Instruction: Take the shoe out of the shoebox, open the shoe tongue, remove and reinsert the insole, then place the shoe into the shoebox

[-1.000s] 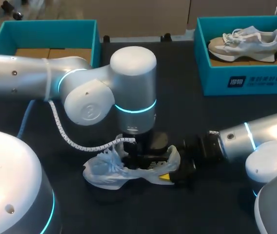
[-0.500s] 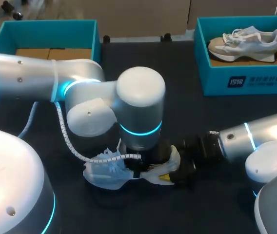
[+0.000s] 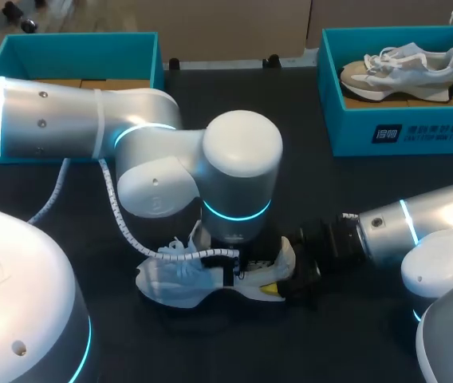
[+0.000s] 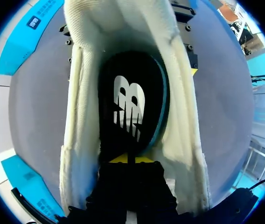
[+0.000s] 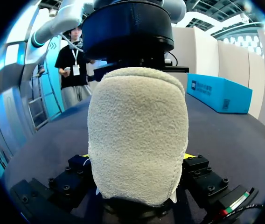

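The dark table (image 3: 306, 183) carried two teal shoeboxes at its far corners, with a stretch of tabletop between them and the white shoe (image 3: 167, 279), which stood upright near the middle. From overhead, the left arm (image 3: 91, 128) hid the shoe's middle. Inside the shoe, the left end effector (image 4: 128, 159) had its yellow tips pinched together on the edge of the black insole (image 4: 131, 107). The right end effector (image 5: 138, 157) clamped the heel from both sides. The right shoebox (image 3: 418, 132) held another sneaker (image 3: 402, 68); the left shoebox (image 3: 79, 48) showed its cardboard floor.
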You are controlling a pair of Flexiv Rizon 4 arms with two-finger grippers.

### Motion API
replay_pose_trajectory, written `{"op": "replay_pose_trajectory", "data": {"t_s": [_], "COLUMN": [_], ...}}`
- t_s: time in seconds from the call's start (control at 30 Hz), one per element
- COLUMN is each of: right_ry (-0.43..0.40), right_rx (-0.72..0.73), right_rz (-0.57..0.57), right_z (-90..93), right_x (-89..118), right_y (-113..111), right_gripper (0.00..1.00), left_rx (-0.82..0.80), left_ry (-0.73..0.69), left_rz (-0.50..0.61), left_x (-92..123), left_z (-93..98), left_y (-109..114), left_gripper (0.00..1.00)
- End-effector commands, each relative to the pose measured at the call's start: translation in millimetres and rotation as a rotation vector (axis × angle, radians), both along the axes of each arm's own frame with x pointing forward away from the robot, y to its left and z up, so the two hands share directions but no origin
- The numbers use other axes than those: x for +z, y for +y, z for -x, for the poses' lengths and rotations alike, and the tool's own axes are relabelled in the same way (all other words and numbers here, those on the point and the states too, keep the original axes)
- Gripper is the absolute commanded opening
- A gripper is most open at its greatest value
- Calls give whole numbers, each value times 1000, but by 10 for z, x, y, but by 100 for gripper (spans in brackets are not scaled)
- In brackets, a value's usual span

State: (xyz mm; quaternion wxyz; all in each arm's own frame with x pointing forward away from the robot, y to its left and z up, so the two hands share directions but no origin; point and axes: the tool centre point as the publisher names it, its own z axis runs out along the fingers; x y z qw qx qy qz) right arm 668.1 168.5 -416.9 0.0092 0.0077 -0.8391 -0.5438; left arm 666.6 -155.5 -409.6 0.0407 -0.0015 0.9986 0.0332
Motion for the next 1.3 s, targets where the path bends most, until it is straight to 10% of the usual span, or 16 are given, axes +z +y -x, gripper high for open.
{"op": "replay_pose_trajectory", "data": {"t_s": [0.03, 1.3], "right_ry": [-1, -1], "right_rx": [1, 1], "right_rz": [5, 5], "right_z": [28, 28], "right_x": [22, 22], "right_y": [13, 13], "right_gripper": [0, 0], "left_rx": [-9, 62], "left_ry": [51, 185], "left_rz": [47, 456], "left_x": [-67, 794], "left_z": [-117, 42], "left_y": [57, 105], "left_gripper": [0, 0]}}
